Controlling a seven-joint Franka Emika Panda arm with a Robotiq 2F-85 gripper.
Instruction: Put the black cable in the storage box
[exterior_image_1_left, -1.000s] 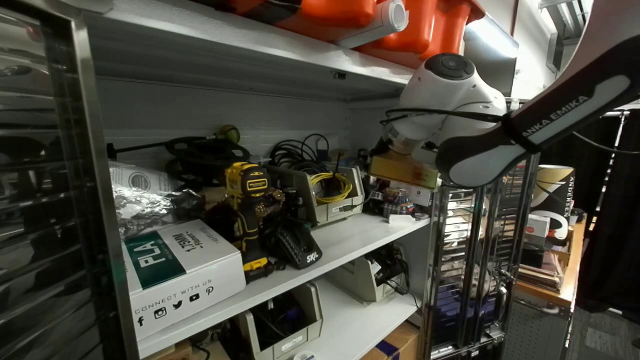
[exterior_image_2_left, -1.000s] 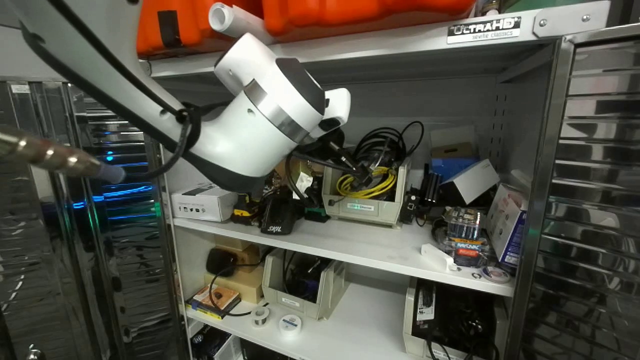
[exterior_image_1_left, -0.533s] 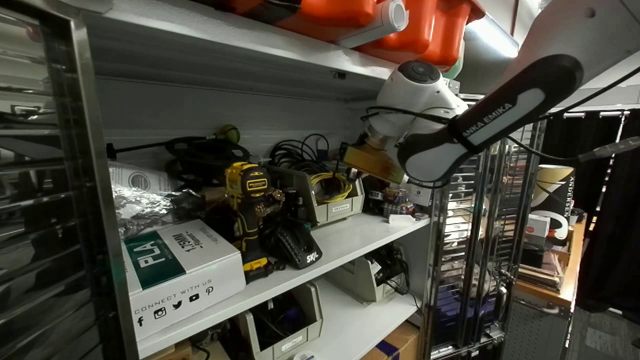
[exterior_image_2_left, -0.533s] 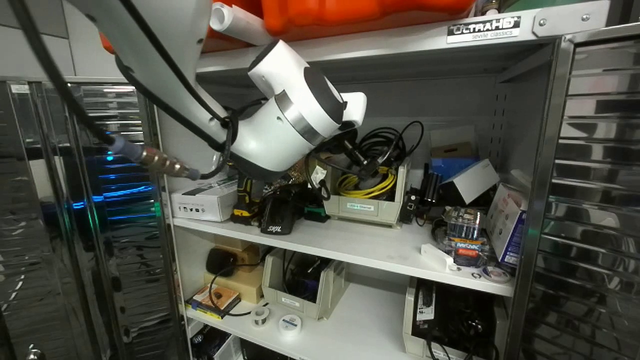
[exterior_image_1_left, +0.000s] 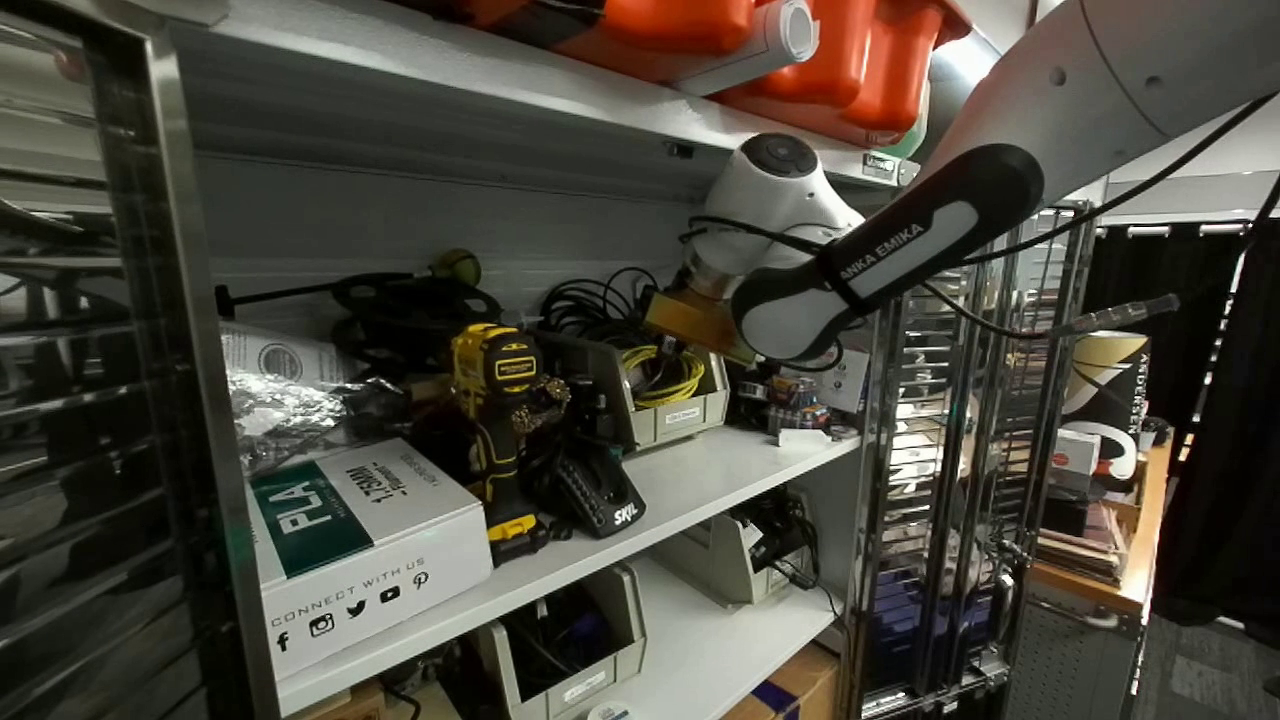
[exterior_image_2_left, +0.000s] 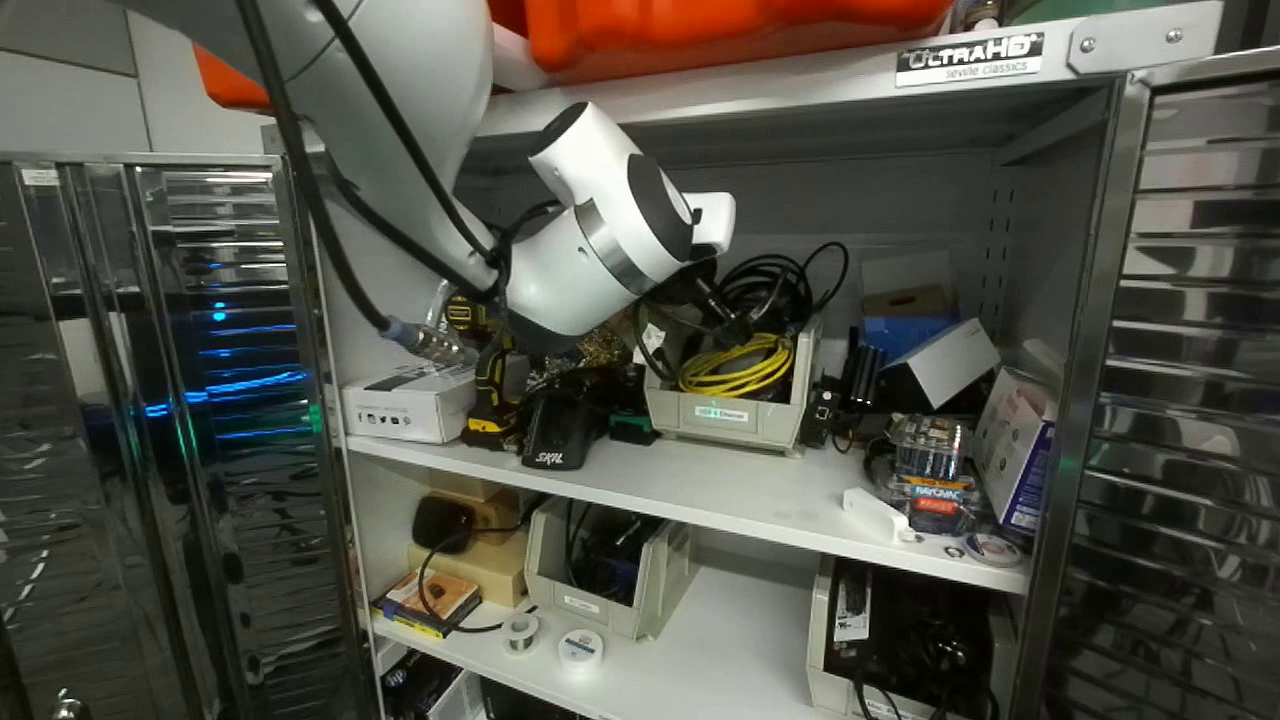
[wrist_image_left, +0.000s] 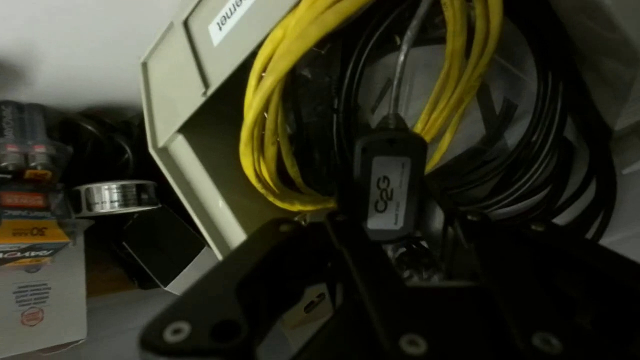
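The black cable shows in the wrist view as a dark C2G-labelled adapter (wrist_image_left: 390, 185) with a grey-looking cord running up from it. My gripper (wrist_image_left: 395, 215) has a finger on each side of the adapter and looks shut on it. The storage box is the beige bin, seen in both exterior views (exterior_image_1_left: 655, 425) (exterior_image_2_left: 690, 418) and in the wrist view (wrist_image_left: 172, 97). A yellow cable coil (exterior_image_2_left: 735, 375) and black coiled cables (wrist_image_left: 545, 165) lie in it. In an exterior view the gripper (exterior_image_2_left: 735, 328) is over the bin's opening. The fingertips there are dark and hard to make out.
The upper shelf edge (exterior_image_2_left: 780, 95) runs above the arm. A yellow drill (exterior_image_1_left: 495, 360), a SKIL charger (exterior_image_2_left: 555, 430) and a PLA box (exterior_image_1_left: 370, 520) stand beside the bin. A battery pack (exterior_image_2_left: 935, 475) and a white box (exterior_image_2_left: 940, 360) are on its other side.
The arm has moved farther into the cabinet, bringing the gripper over the bin. A small black plug and cord that hung over the bin's front a second ago is gone from there.
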